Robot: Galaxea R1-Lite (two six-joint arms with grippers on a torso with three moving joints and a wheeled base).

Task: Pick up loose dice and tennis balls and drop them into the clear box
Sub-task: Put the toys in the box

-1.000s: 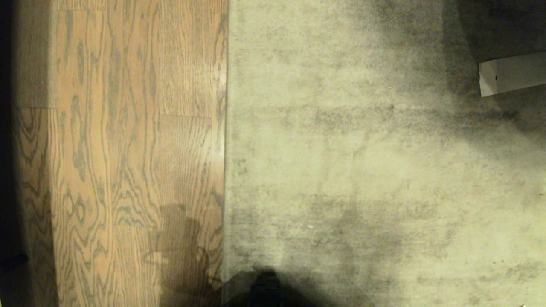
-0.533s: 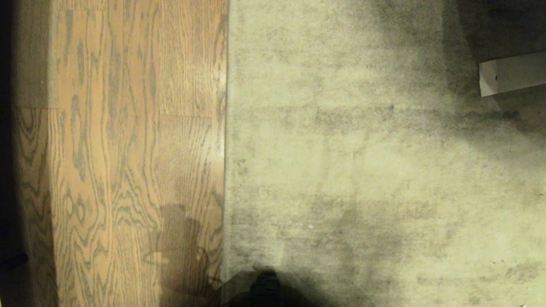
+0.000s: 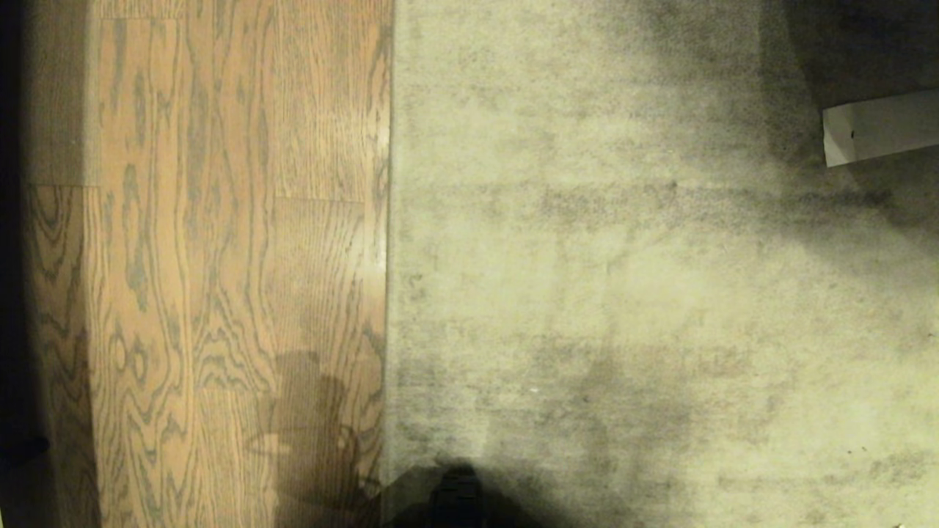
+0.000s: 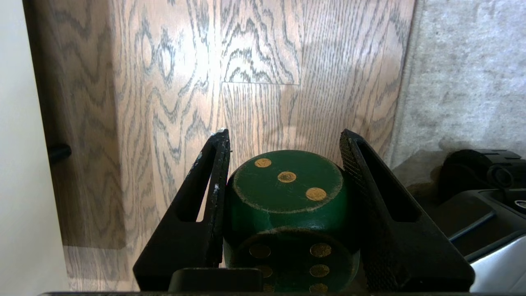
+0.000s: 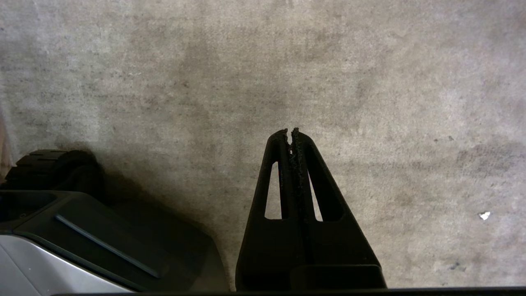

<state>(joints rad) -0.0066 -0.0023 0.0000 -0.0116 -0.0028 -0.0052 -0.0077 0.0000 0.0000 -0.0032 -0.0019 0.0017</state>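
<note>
Left gripper [image 4: 283,137] has its jaws clamped on a green die [image 4: 287,205] over the wood floor [image 4: 185,82], rug [image 4: 464,74] at 2 o'clock, while the right gripper [image 5: 289,132] hangs pinched shut.

Left end effector [image 4: 283,142] — two black triangular fingers [image 4: 207,197] spread partway and clamped flat against opposite sides of a green die [image 4: 287,213], which sits deep between them, its three-pip face toward the fingertips. Right end effector [image 5: 289,133] — fingers pressed together tip to tip, nothing between them. Neither arm appears in the head view.
</note>
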